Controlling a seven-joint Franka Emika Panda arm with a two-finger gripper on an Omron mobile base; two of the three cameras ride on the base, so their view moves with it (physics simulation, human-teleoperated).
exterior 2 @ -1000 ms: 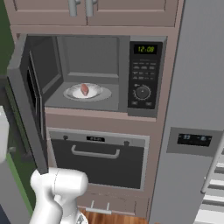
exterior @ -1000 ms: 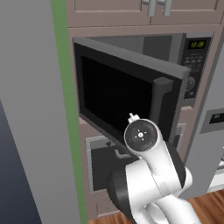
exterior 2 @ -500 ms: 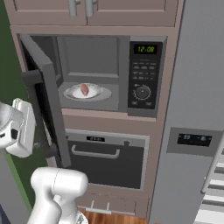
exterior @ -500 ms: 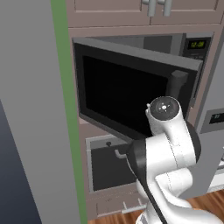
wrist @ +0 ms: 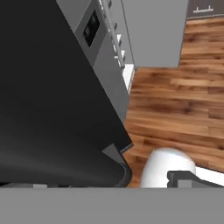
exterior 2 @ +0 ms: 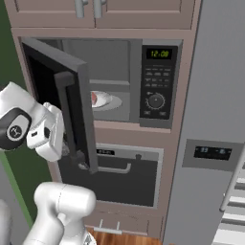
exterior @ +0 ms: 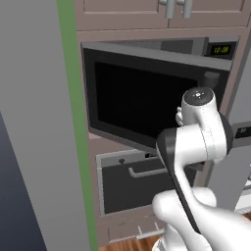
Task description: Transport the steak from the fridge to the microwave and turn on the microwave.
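Right base view is showing the steak [exterior 2: 94, 99] already lying on a pale plate [exterior 2: 111, 102] inside the microwave [exterior 2: 119, 81], at about 9 o'clock from the round dial [exterior 2: 156, 101] on the control panel. The microwave door [exterior 2: 62, 95] is standing partly open, swung out toward the arm, and its edge is hiding part of the meat. The gripper [exterior 2: 48, 139] is sitting against the outer face of that door, at about 8 o'clock from the steak; its fingertips are hidden, but the jaws are reading as spread wide and nothing is held between them.

Judging from this, carrying is done and the door is the thing being handled. It is looking like a stiff, hinged, light panel with a smooth glassy front, so a flat push near its free edge or vertical handle should be swinging it easily, while a push near the hinge would be needing more force. The steak itself is looking soft and slightly slippery and needs no further hold. In the left base view the dark window [exterior: 142, 105] is facing the camera, with the oven [exterior: 132, 184] at 6 o'clock below it.
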